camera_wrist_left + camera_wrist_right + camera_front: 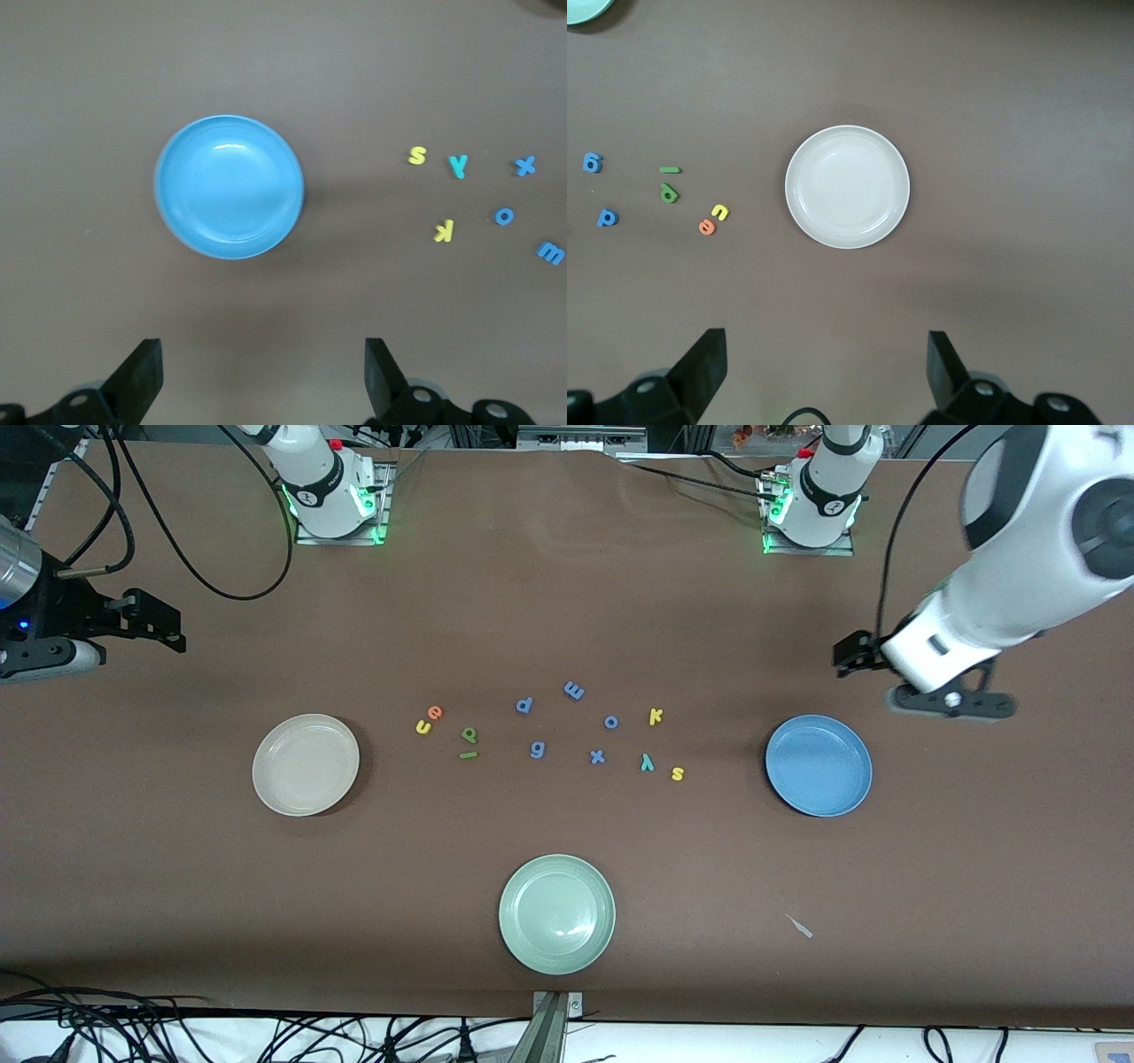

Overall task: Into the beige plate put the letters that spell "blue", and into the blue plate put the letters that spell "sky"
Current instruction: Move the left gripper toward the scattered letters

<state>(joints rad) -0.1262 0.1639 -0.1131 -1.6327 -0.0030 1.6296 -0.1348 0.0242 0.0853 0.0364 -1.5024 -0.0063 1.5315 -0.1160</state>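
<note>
The beige plate lies toward the right arm's end of the table, the blue plate toward the left arm's end. Between them lie the orange e, yellow u, green b and green l, then the yellow k, teal y and yellow s. My left gripper hangs open and empty high beside the blue plate. My right gripper hangs open and empty high beside the beige plate.
A pale green plate sits nearest the front camera. Blue letters p, m, o, g and x lie among the coloured ones. A small pale scrap lies near the front edge.
</note>
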